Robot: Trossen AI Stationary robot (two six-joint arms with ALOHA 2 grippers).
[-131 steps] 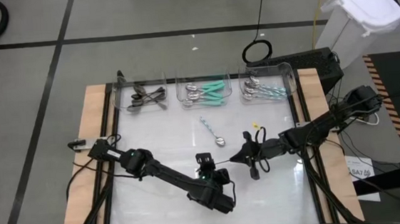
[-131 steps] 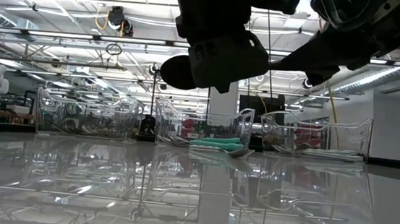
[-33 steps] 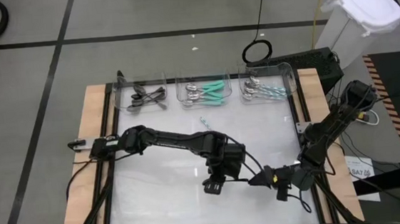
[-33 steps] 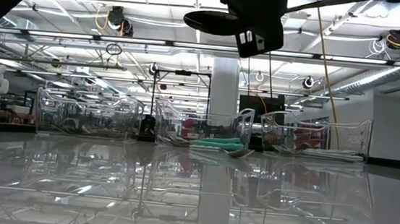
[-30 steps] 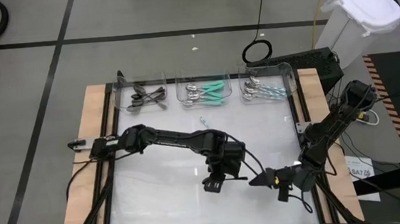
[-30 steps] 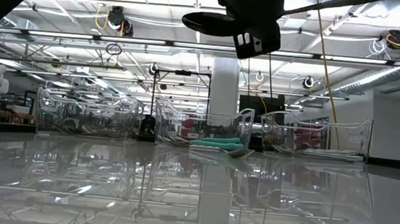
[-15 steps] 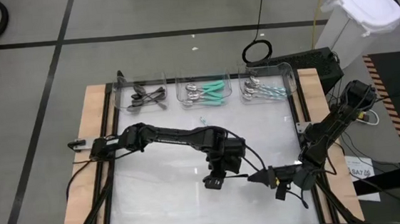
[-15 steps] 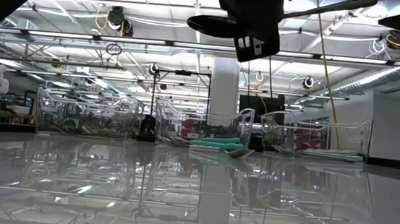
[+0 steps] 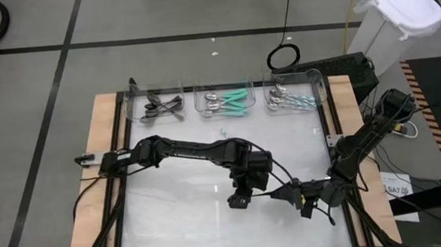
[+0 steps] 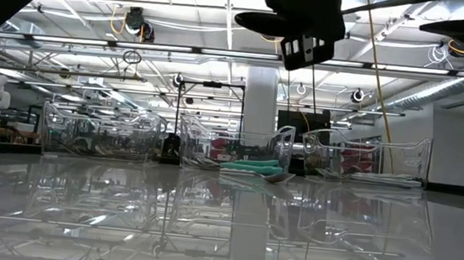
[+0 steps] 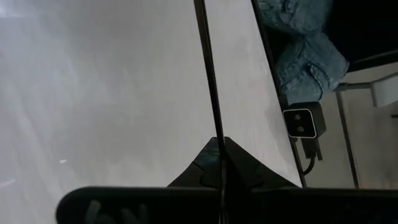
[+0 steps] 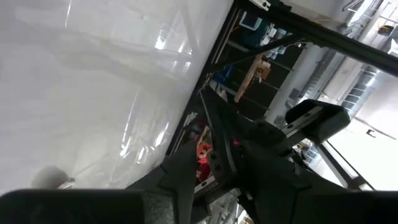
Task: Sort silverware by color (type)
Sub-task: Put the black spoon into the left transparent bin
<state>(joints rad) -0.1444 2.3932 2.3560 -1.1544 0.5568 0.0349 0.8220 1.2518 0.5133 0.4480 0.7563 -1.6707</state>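
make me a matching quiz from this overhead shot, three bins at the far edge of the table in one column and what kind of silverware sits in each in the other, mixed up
Column one:
1. left bin
2. middle bin
3. right bin

Column two:
a. teal-handled silverware
b. pale-blue-handled silverware
c. dark silverware

Pairs: 1-c, 2-a, 3-b
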